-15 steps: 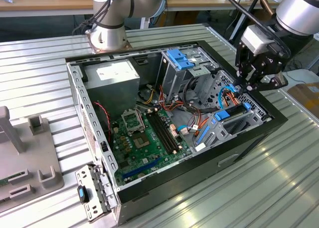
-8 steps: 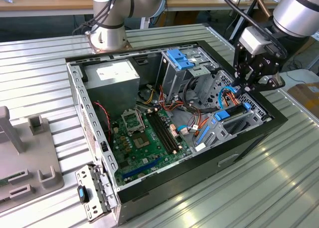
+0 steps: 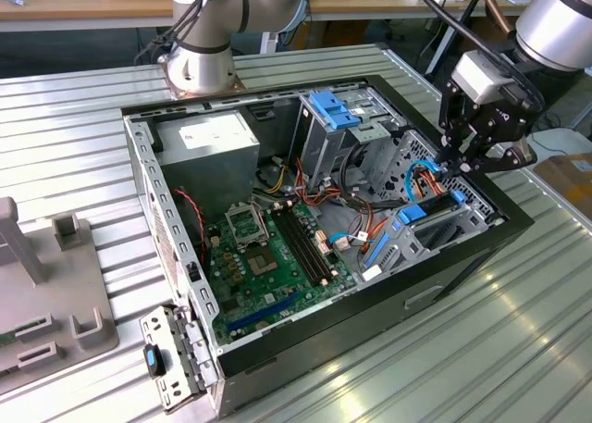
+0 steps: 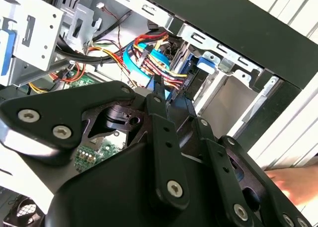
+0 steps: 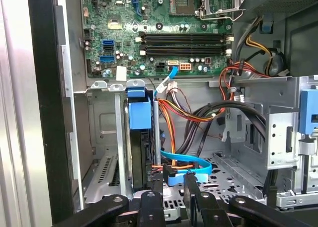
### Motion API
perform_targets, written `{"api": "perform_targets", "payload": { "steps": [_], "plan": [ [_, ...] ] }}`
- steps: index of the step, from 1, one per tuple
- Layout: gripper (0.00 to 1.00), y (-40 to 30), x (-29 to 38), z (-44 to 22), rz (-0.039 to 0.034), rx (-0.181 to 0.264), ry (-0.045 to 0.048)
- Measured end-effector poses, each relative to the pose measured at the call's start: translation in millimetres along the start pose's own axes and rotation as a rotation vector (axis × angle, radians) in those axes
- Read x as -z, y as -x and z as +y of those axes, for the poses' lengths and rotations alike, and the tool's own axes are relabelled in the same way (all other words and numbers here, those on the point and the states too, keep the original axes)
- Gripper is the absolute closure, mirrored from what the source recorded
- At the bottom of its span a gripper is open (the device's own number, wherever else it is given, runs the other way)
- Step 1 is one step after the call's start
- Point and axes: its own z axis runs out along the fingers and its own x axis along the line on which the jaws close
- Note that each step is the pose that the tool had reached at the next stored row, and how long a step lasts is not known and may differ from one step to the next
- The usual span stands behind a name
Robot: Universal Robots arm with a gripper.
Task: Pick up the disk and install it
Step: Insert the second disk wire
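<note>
Already seated: the disk stands in its bay

Now the disk, dark body under a bright blue carrier, stands on edge in a metal bay at the corner of the open computer case, below the green motherboard as the first wrist view shows it. Just above that corner hangs the pincer, its fingers slightly parted on nothing, beside a flat blue cable. The case sits on a ribbed metal bench.

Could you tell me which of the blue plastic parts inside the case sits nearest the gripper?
The disk, standing in the bay just ahead of the gripper; the light-blue bracket sits atop the upright cage, farther off.
</note>
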Motion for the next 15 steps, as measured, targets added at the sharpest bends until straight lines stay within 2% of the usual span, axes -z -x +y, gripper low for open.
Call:
{"api": "perform_targets", "payload": {
  "steps": [4,6,12,15],
  "plan": [
    [0.69,-0.8,-6.1,1.3,0.0006,-0.004,0.0001],
    [0.69,-0.8,-7.3,5.0,0.0004,-0.004,0.0002],
    [0.69,-0.9,-8.4,5.8,0.0041,-0.004,0.0001],
    [0.69,-0.1,-6.4,5.5,0.0039,-0.003,0.0000]
  ]
}}
